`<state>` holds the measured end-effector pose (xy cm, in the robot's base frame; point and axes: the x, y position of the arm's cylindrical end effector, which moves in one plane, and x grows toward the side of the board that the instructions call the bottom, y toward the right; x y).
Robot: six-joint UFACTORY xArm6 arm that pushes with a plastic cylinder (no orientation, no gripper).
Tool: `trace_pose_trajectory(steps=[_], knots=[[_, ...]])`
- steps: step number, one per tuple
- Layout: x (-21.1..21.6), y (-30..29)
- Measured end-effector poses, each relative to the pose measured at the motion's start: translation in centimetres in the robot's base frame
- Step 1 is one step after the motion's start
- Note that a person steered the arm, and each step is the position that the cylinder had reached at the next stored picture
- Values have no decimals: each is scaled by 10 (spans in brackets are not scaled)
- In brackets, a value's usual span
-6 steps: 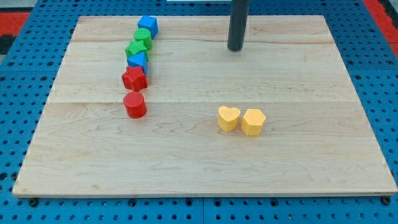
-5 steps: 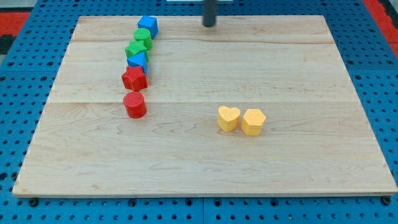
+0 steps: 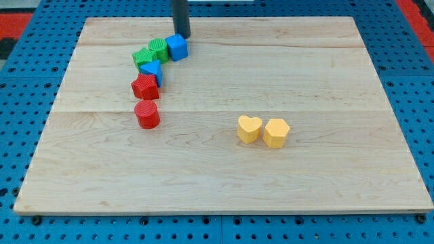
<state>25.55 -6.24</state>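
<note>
My tip point(image 3: 182, 35) rests at the top of the wooden board point(image 3: 325, 81), right against the upper edge of a blue cube point(image 3: 177, 48). To the cube's left sits a green cylinder point(image 3: 158, 50), touching it, and a green star-like block point(image 3: 144, 58) lies lower left of that. A blue triangular block point(image 3: 151, 70) sits below them, with a red star-like block point(image 3: 145, 87) under it and a red cylinder point(image 3: 146, 114) lowest in the column. Far off at centre right, a yellow heart point(image 3: 249, 128) and a yellow hexagonal block point(image 3: 276, 132) stand side by side.
The board lies on a blue perforated table point(image 3: 20, 102). A red strip point(image 3: 13, 17) shows at the view's top left corner and another at the top right.
The tip swept from the top middle leftwards to the block column. The blue cube shifted right and down, and the green cylinder moved with it.
</note>
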Motion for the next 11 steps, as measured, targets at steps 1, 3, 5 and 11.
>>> trace_pose_trajectory(steps=[1, 3, 5, 11], knots=[[-18, 21], [-18, -49], [47, -1], [104, 53]])
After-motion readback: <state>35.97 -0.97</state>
